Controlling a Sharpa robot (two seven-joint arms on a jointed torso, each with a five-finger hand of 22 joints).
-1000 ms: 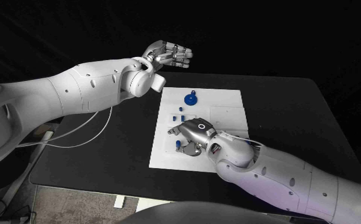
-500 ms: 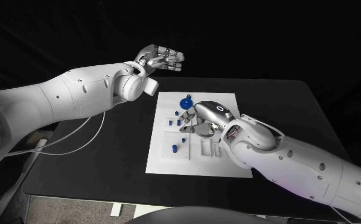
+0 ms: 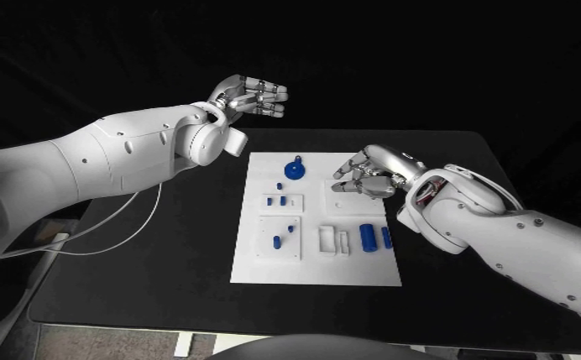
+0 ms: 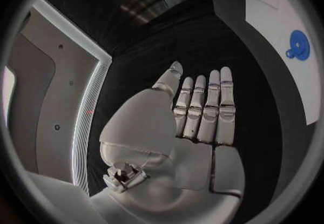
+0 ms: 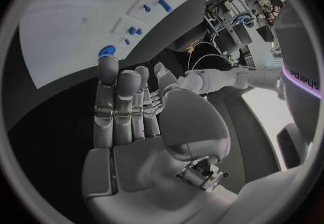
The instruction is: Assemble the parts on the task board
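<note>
The black counter [image 3: 158, 259] carries the white task board [image 3: 317, 269] at its middle. The left hand [image 3: 248, 96] is raised beyond the board's far left corner, away from every part; its fingers [image 4: 210, 106] lie straight and side by side, the thumb set apart, holding nothing. The right hand [image 3: 367, 174] hangs over the board's right edge, its fingers [image 5: 115, 106] loosely bent and apart, also empty.

Just past the right fingertips toward the left hand stands the round blue knob part [image 3: 293, 168]. A larger blue cylinder [image 3: 367, 239] and a slimmer blue bar [image 3: 388, 237] lie on the board nearer the robot than the right fingers. Two small blue pegs [image 3: 280, 201] stand beside each other left of those fingers, and a small blue piece [image 3: 277, 242] sits in a raised block nearer the robot.
</note>
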